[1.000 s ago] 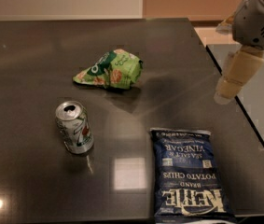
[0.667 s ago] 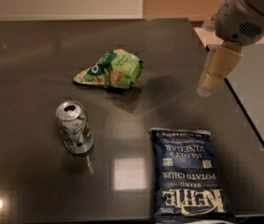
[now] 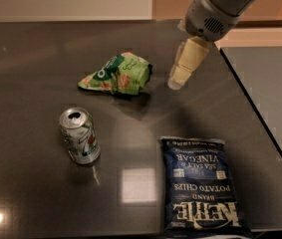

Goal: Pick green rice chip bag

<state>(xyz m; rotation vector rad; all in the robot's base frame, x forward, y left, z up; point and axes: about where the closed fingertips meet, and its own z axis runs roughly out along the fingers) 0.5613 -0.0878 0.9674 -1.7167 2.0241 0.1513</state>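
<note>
The green rice chip bag [image 3: 117,74] lies crumpled on the dark table [image 3: 31,63], a little behind its middle. It is light green with a dark-green logo patch and orange-red chip pictures. My gripper [image 3: 177,83] hangs from the arm at the upper right, its cream-coloured tip pointing down and left, just to the right of the bag and apart from it. It holds nothing that I can see.
A silver soda can [image 3: 79,135] stands at the front left. A flat dark-blue Kettle potato chips bag [image 3: 199,185] lies at the front right near the table's front edge. The table's right edge [image 3: 260,118] runs diagonally beside another grey surface.
The arm and gripper have moved left, from over the table's right edge to a spot just right of the green bag. The objects have not moved.
</note>
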